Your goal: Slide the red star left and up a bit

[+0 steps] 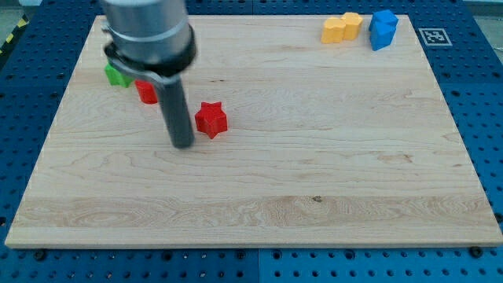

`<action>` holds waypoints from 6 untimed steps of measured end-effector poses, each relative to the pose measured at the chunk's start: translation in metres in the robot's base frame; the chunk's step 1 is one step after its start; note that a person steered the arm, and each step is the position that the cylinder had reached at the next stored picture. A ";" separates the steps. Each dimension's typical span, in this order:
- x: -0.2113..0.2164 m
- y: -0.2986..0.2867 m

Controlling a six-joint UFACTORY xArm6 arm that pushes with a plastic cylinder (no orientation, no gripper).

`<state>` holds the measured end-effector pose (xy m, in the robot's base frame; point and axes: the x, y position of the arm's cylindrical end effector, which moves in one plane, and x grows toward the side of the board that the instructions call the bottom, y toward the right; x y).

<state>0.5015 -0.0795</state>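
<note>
The red star [211,119] lies on the wooden board [314,181], left of the middle. My tip [183,145] touches the board just to the star's left and slightly below it, a small gap apart. The rod rises from there to the arm's grey body at the view's top left. A second red block [145,92] sits partly hidden behind the rod, up and left of the star; its shape cannot be made out.
A green block [116,75] is partly hidden under the arm body near the board's left edge. Two yellow blocks [341,27] and two blue blocks [383,29] sit close together at the top right. Blue pegboard surrounds the board.
</note>
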 end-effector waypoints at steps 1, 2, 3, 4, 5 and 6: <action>0.008 0.085; 0.008 0.107; 0.004 0.101; -0.005 0.082; -0.018 0.067; -0.033 0.058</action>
<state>0.4680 -0.0218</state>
